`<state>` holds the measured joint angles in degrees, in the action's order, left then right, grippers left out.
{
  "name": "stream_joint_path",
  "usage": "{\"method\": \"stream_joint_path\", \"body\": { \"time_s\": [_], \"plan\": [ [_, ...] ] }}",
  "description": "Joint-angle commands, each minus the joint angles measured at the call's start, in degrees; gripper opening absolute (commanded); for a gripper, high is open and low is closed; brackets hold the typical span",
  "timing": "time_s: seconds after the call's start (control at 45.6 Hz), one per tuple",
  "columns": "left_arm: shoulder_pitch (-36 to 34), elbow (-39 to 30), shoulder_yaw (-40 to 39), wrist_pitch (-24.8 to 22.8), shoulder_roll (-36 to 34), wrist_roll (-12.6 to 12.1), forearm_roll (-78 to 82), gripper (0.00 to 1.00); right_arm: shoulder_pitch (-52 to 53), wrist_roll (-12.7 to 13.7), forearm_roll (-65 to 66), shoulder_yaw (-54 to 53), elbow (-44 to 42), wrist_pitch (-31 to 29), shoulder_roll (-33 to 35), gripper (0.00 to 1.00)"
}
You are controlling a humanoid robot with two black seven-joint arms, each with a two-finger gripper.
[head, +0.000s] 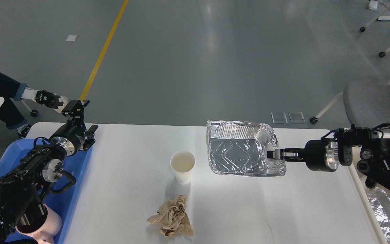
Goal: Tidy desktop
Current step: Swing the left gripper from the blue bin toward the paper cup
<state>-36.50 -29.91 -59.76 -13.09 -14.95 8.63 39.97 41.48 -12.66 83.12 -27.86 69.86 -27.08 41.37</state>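
The white desktop (249, 203) fills the lower view. My right gripper (271, 154) comes in from the right and is shut on the right rim of a crumpled foil tray (235, 149), which it holds tilted well above the table's back middle. A white paper cup (182, 163) stands upright left of the foil tray. A crumpled brown paper (171, 217) lies near the front edge. My left gripper (83, 120) is at the back left corner, above the edge of the blue tray (80, 162); its fingers stand apart and hold nothing.
A pink cup (47, 223) stands in the blue tray under my left arm. A cream bin (359, 189) at the right edge holds another foil tray (384, 217). A grey chair (374, 101) stands behind it. A person's foot (46, 98) is on the floor at the left.
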Motion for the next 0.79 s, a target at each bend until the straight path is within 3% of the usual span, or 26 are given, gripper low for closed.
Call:
{"method": "stream_joint_path", "body": {
  "time_s": [0.0, 0.176, 0.285, 0.417, 0.549, 0.768],
  "plan": [
    [-1.1, -0.1, 1.2, -5.0, -0.7, -0.5, -0.2, 1.00, 0.0, 0.0, -0.1, -0.1, 0.0, 0.0, 0.0, 0.00],
    [-1.9, -1.1, 5.7, -9.4, -3.9, -3.3, 0.4, 1.00, 0.0, 0.0, 0.0, -0.1, 0.0, 0.0, 0.3, 0.00],
    [-1.5, -10.6, 15.4, -11.9, -11.2, -6.5, 0.4, 1.00, 0.0, 0.0, 0.0, -0.2, 0.0, 0.1, 0.3, 0.00],
    [-0.3, -25.1, 23.3, -11.5, -26.3, -7.9, 0.3, 1.00, 0.0, 0.0, 0.0, -0.3, 0.0, 0.1, 0.3, 0.00],
    [-0.2, -37.4, 25.3, -13.5, -42.7, -8.1, 0.4, 1.00, 0.0, 0.0, 0.0, -0.4, 0.0, 0.1, 0.2, 0.00],
    [-1.2, -50.2, 24.1, -25.7, -66.7, -7.8, 0.6, 1.00, 0.3, 0.0, 0.1, -0.5, -0.1, 0.1, -0.2, 0.00]
  ]
}}
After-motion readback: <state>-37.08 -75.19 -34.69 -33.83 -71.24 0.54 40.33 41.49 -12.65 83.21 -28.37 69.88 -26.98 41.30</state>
